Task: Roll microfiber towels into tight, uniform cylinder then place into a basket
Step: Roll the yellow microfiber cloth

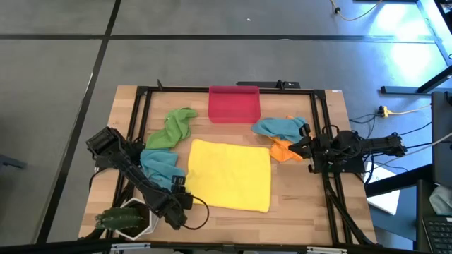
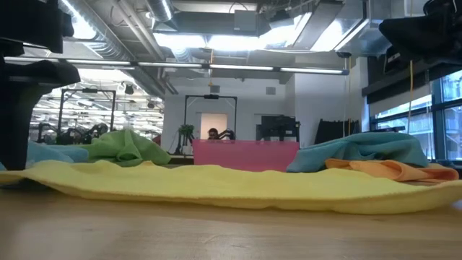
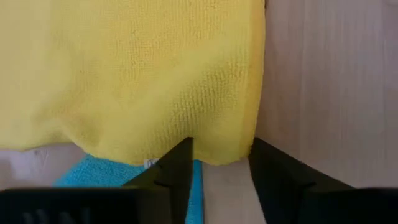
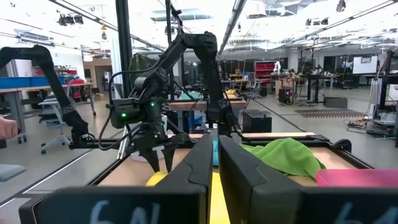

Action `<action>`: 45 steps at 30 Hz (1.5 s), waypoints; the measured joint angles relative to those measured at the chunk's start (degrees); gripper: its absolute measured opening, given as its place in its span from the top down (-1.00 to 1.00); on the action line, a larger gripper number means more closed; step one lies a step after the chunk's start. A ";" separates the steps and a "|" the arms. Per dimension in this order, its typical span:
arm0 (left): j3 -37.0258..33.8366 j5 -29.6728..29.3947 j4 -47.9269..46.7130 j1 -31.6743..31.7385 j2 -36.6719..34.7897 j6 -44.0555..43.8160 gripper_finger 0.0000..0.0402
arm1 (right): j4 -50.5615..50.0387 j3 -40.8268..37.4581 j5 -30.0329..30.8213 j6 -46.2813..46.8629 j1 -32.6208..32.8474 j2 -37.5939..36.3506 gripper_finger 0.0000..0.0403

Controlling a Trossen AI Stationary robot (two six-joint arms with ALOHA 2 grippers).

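The yellow towel (image 1: 229, 175) lies spread flat in the middle of the table. My left gripper (image 3: 221, 165) slants down over its near left corner (image 3: 224, 149), open, with that corner between its fingers. A teal towel (image 1: 159, 164) lies bunched beside the corner, and a green towel (image 1: 173, 128) lies farther back. Another teal towel (image 1: 280, 127) and an orange towel (image 1: 282, 149) lie crumpled at the right. The red-pink basket (image 1: 234, 103) stands at the far edge. My right gripper (image 1: 302, 148) hangs shut beside the orange towel and holds nothing. My left gripper comes slanting down from above at the yellow towel's near left corner (image 3: 233, 155). One fingertip (image 3: 183, 152) stands over the cloth and the other (image 3: 261, 152) just off its side edge. The towel lies flat on the table; whether the fingertips touch it, I cannot tell.
A white pot with a green plant (image 1: 127, 219) stands at the near left corner, close behind my left arm. Black frame rails (image 1: 145, 106) run along the table's left, far and right sides. Bare wood (image 1: 296, 197) shows to the right of the yellow towel and in front of it.
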 joint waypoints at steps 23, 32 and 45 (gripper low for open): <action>10.12 -2.69 -5.47 2.97 -4.15 10.62 1.00 | 3.77 -0.08 3.28 7.09 0.01 0.02 0.85; 12.08 -5.90 -7.61 7.36 -13.65 14.50 1.00 | 4.96 -0.07 0.72 9.19 0.16 0.54 0.85; 12.02 -7.17 -8.63 14.54 -15.69 17.64 1.00 | 4.39 2.46 10.92 10.82 8.80 17.08 0.85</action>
